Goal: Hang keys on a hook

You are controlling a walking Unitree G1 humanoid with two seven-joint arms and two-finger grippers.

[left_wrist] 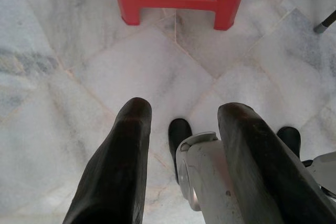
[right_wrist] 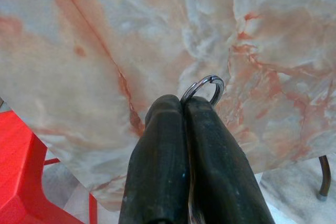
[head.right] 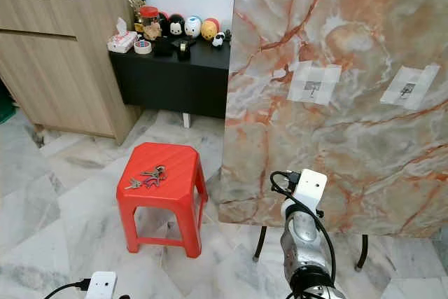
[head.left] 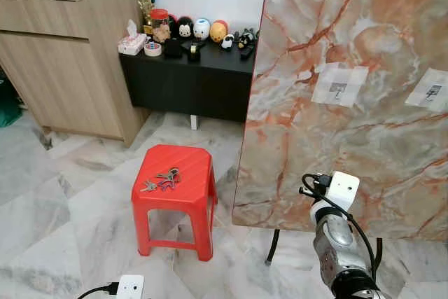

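While the right gripper [right_wrist: 182, 109] has its two black fingers pressed flat together, a silver key ring [right_wrist: 203, 88] pokes out from between the tips, pinched there in front of the marbled orange-and-white board [head.left: 350, 96]; the keys themselves cannot be made out in that grip. From the head cameras the right arm [head.left: 337, 232] rises at about five o'clock, its white wrist box just before the board's lower edge. That board stands upright on thin dark legs, and two taped patches sit on its face, one hook patch [head.left: 339, 85] near the middle and a second hook patch [head.left: 428, 89] out at three o'clock from it (each seems to carry a small dark hook, too small to read clearly). At about eight o'clock from the board stands a red plastic stool [head.left: 175, 197], and a bunch of keys [head.left: 162, 179] lies loose on its seat. Behind, at eleven o'clock, a low black cabinet [head.left: 189, 78] carries small figurines beside a wooden sideboard [head.left: 66, 54]. The left gripper [left_wrist: 184, 129] hangs low over the marble floor [left_wrist: 68, 66], fingers spread apart with nothing between them, the stool's legs at twelve o'clock beyond its tips.
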